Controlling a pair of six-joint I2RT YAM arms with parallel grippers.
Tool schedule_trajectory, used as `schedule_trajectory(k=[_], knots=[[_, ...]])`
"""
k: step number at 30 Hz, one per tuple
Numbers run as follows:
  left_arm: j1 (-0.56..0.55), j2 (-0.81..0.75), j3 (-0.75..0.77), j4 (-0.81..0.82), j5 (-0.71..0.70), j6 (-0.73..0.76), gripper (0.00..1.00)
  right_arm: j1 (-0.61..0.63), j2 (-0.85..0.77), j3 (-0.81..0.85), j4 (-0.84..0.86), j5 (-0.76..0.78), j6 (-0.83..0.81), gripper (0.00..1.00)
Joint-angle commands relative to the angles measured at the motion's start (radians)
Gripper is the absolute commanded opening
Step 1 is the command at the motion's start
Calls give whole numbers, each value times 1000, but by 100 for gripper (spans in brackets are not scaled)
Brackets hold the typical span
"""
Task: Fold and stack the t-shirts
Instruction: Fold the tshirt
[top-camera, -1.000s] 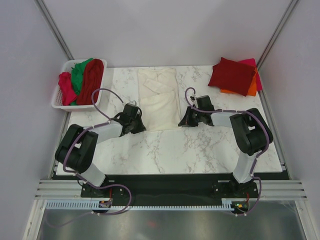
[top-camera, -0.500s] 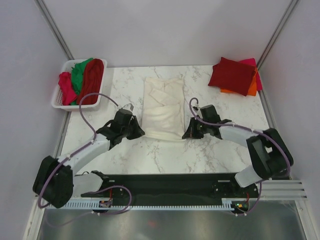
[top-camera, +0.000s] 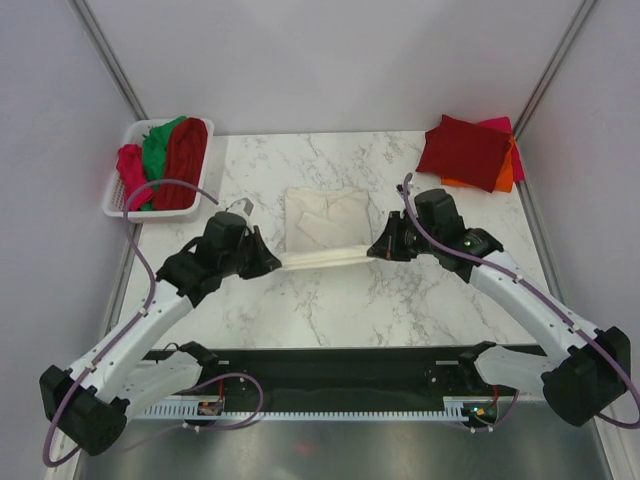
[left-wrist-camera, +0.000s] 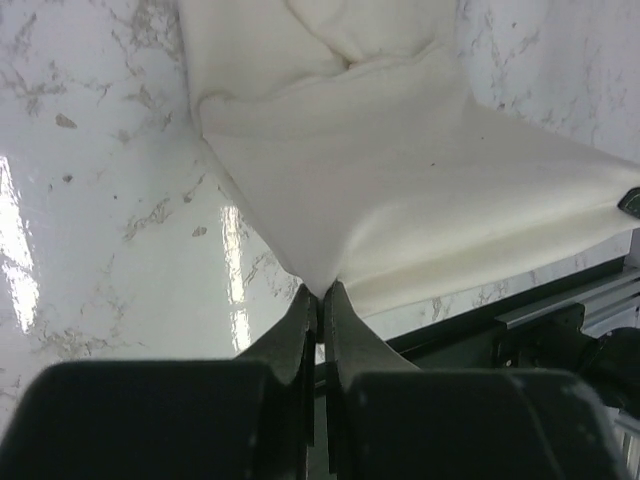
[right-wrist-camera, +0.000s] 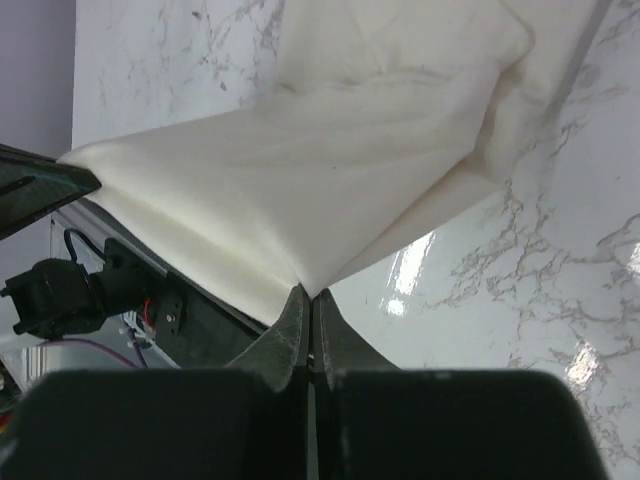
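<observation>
Cream-white t-shirt (top-camera: 325, 222) at mid-bench (top-camera: 330, 305), partly folded. Its near edge is lifted off the bench, taut between my left tool (top-camera: 272, 264) and my right tool (top-camera: 376, 250), each pinching a corner. Bench far-right corner: folded dark red t-shirt (top-camera: 462, 150) lies flat on the magenta t-shirt (top-camera: 500, 127) and orange t-shirt (top-camera: 502, 178). In a white basket at the bench's far-left corner, heaped: crumpled dark red t-shirt (top-camera: 185, 160), green t-shirt (top-camera: 158, 150), pink t-shirt (top-camera: 132, 175).
</observation>
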Motion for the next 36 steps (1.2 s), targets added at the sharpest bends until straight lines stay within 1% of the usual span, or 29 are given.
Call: schedule_trajectory(k=[1,2,4,5,6,7,10,12,16,18,19,20,21,22,23,24,25,26,27,28,29,30,31,32,33,34,35,36], knots=[[8,83,186,-107,-120,69,2,-11,64,125,-110,150,-61,0],[10,111,220,-108,-134,80,2,-12,104,175,-116,164,-77,0],[10,196,289,-113,-141,112,3,-14,141,221,-129,205,-87,0],[10,224,353,-116,-143,121,4,-15,171,261,-132,219,-98,0],[10,258,385,-117,-143,146,4,-18,185,278,-135,230,-103,0],[12,314,438,-119,-149,157,4,-24,199,294,-138,244,-106,0],[24,419,527,-125,-167,195,5,-47,260,346,-138,256,-123,0],[42,465,567,-125,-164,212,5,-58,314,389,-138,259,-137,0],[77,594,697,-125,-146,238,5,-89,406,468,-141,268,-144,0],[96,674,744,-125,-137,249,5,-95,475,525,-133,287,-144,0],[104,701,794,-125,-137,252,6,-104,507,551,-135,290,-146,0],[125,738,825,-127,-114,250,6,-112,582,609,-136,291,-146,0],[137,810,860,-128,-102,249,6,-119,627,642,-132,305,-144,0],[149,856,932,-130,-98,244,13,-142,679,681,-144,308,-135,0],[177,905,973,-128,-73,252,19,-158,796,794,-153,290,-135,4],[192,1033,1021,-131,-68,256,24,-173,861,862,-150,270,-141,25],[212,1101,1134,-163,-65,247,58,-199,929,945,-182,255,-146,56],[258,1167,1200,-180,67,237,78,-213,1063,1151,-228,264,-150,98],[278,1245,1274,-203,126,230,96,-224,1126,1276,-294,296,-140,98],[289,1339,1402,-231,167,229,100,-237,1179,1394,-430,378,-126,98],[300,1370,1444,-232,205,241,100,-239,1229,1547,-467,399,-114,98],[303,1385,1477,-238,213,243,100,-238,1222,1564,-477,416,-103,98],[305,1378,1500,-242,219,241,100,-233,1193,1541,-439,422,-94,98],[305,1363,1497,-240,222,244,100,-225,1096,1410,-393,429,-92,98],[302,1344,1489,-239,216,252,100,-216,1033,1322,-336,433,-97,98],[300,1315,1454,-239,208,253,100,-195,971,1230,-224,430,-98,98],[292,1262,1433,-239,187,262,100,-186,852,1047,-163,373,-101,98],[288,1229,1407,-239,167,269,100,-176,801,965,-106,336,-100,98]])
